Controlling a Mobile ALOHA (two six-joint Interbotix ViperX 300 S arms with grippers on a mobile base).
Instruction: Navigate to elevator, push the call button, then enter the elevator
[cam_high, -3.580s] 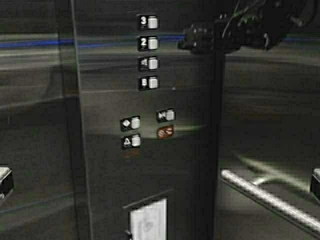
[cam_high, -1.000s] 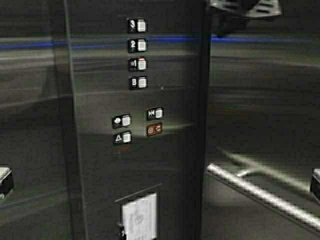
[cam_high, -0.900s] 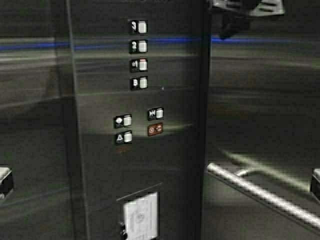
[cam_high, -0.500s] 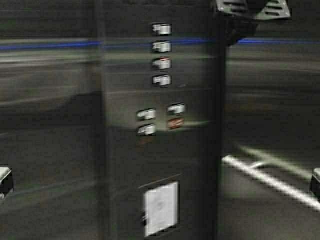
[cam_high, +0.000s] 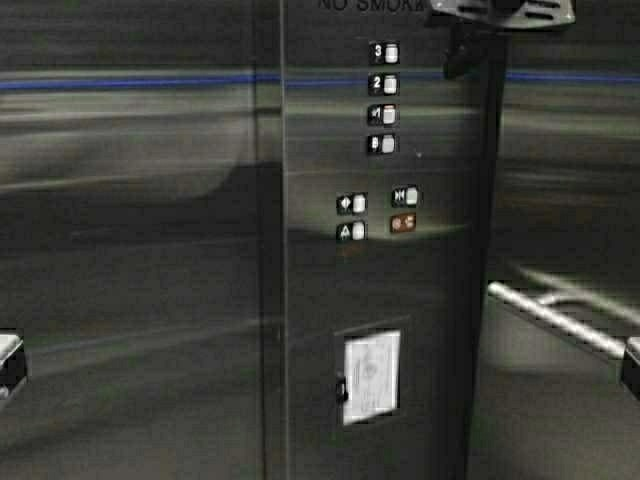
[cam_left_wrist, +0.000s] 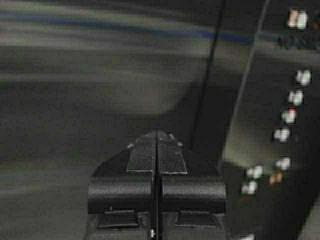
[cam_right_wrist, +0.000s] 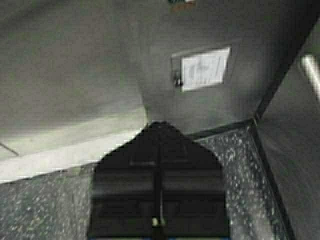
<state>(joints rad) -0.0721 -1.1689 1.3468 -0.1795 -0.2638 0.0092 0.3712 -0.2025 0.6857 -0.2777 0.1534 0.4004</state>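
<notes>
Elevator cabin wall (cam_left_wrist: 100, 90) stands just ahead of the left gripper (cam_left_wrist: 157, 145) and right gripper (cam_right_wrist: 158, 131), both closed, holding nothing.

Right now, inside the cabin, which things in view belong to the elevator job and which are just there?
Job:
- elevator, steel-walled cabin the robot is inside
- left end effector, shut
- right end effector, shut
- floor-button panel

Just there:
- handrail
- posted paper notice
- speckled floor

Handrail (cam_high: 555, 322) right of btn panel (cam_high: 385, 180)
</notes>
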